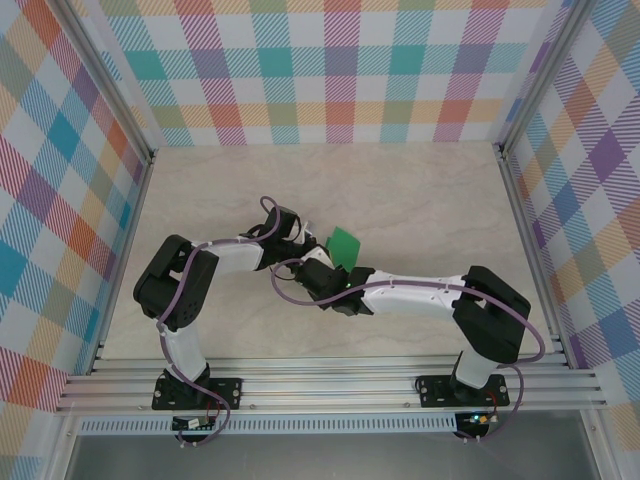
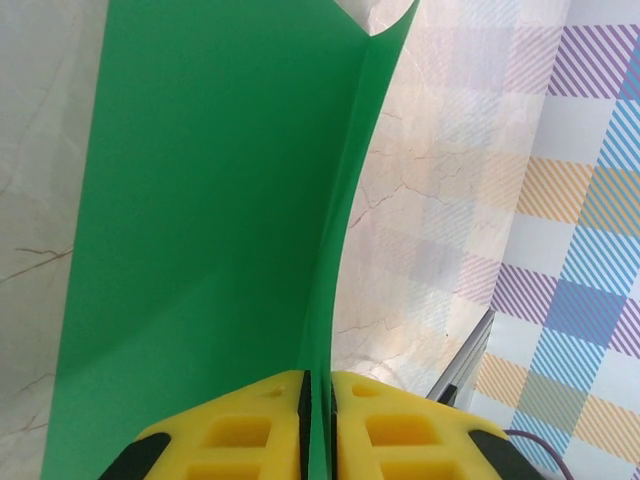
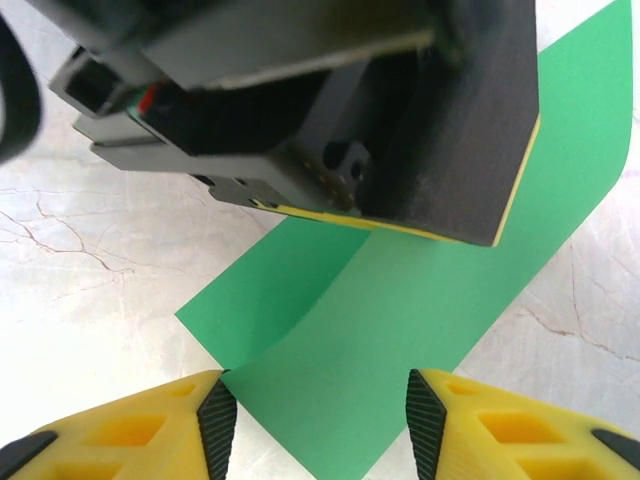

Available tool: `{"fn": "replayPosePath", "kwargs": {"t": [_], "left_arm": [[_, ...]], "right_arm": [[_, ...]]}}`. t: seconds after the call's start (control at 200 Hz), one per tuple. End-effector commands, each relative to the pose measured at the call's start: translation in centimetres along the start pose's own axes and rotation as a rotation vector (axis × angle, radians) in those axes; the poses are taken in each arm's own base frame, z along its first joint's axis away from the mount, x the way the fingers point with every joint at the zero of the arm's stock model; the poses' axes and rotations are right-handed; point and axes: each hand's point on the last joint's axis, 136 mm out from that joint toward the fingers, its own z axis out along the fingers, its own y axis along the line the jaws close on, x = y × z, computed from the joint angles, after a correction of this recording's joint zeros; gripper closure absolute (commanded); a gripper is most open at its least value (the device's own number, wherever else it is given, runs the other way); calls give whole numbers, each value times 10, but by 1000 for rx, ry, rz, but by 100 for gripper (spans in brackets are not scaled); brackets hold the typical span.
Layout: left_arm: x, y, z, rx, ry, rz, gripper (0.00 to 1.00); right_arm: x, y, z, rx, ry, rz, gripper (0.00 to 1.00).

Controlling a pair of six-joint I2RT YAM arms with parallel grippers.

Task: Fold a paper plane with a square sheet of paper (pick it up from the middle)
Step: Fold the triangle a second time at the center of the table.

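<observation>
I am reaching my left arm, elbow bent, toward the middle of the worktop, my left pincer clamping shut on the bent square sheet of paper there. My right arm is stretching leftward, my right pincer hovering half open over the sheet's corner, holding nothing.

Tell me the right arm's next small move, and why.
Probably ease the right gripper in and close on the square sheet of paper: its jaws stand open over the sheet's free edge, while the left gripper is shut on another part.
</observation>
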Motion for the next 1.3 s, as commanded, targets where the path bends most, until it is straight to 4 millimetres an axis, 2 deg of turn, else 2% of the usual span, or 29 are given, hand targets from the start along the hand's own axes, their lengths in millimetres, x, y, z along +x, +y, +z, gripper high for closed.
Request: {"fn": "replayPosePath", "kwargs": {"t": [0.0, 0.28, 0.47, 0.8, 0.985, 1.14, 1.295], "left_arm": [[0, -16, -2, 16, 1, 22, 85], [0, -20, -3, 28, 4, 28, 85], [1, -21, -3, 34, 7, 29, 85], [-1, -22, -3, 35, 7, 28, 85], [-1, -21, -2, 29, 6, 24, 85], [-1, -20, -2, 25, 6, 21, 85], [-1, -19, -2, 21, 7, 19, 85]], "right_arm": [[-14, 10, -8, -17, -27, -9, 48], [-9, 22, 1, -10, -3, -41, 37], [-1, 18, 9, 34, 16, -43, 38], [-1, 6, 9, 112, 12, -31, 52], [-3, 3, 3, 104, -4, -27, 54], [-4, 2, -1, 103, -6, -31, 60], [-4, 2, -2, 102, -8, -34, 71]]}}
